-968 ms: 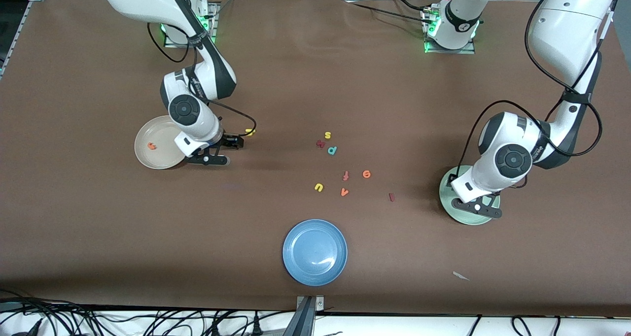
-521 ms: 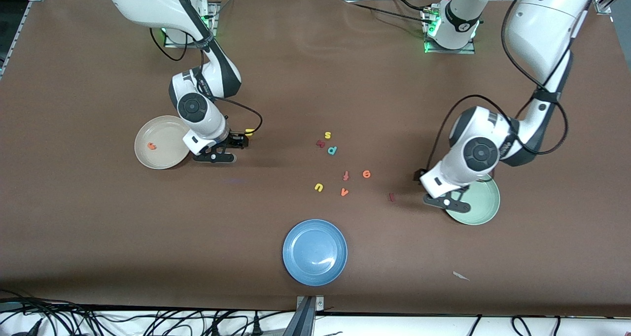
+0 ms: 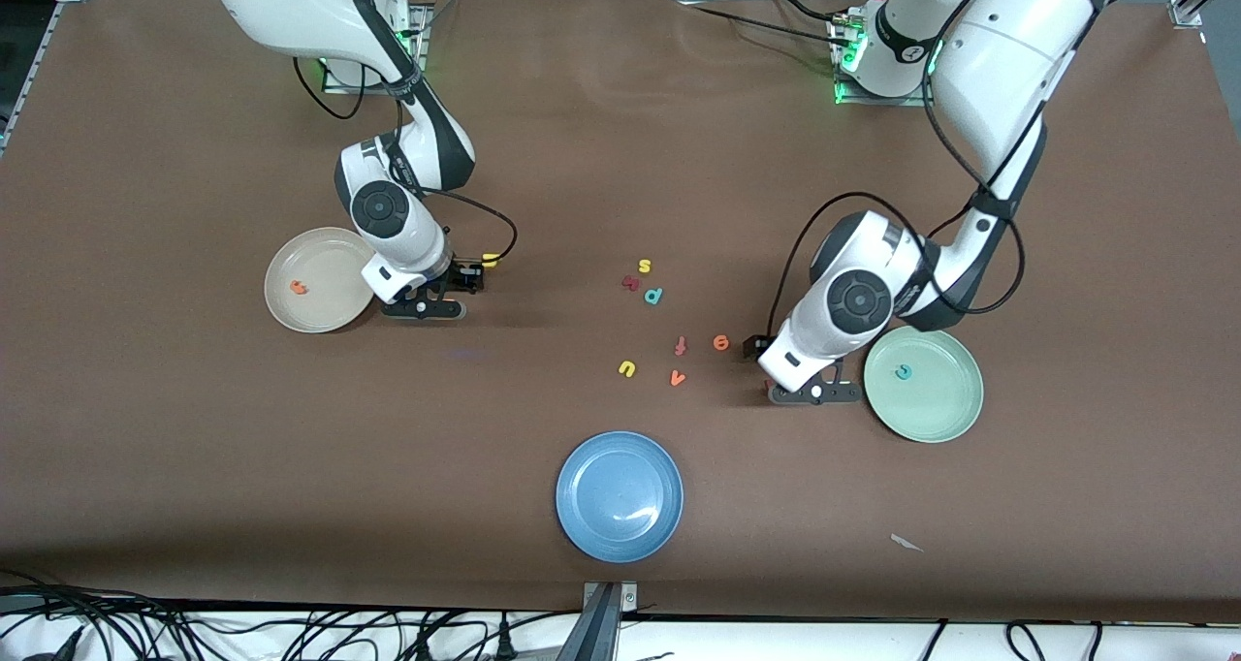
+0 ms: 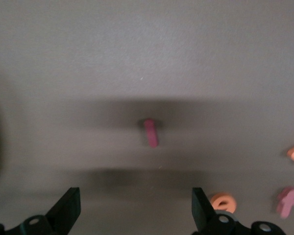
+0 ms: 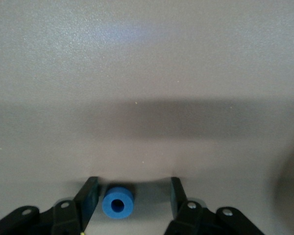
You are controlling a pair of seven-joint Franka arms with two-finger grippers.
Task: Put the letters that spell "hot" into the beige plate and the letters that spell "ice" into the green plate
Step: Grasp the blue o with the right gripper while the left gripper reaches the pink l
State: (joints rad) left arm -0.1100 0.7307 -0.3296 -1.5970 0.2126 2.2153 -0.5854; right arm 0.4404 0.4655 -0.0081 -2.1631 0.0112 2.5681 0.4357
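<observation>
Since 1 second ago the left gripper has left the green plate and now hangs over the red i, fingers spread wide; the teal c lies in that plate. The right gripper sits low beside the beige plate, its fingers partly spread around the blue o, 1 finger touching it and the other apart. The yellow h lies just beside that gripper. The orange t is in the beige plate. The orange e lies on the table near the i.
</observation>
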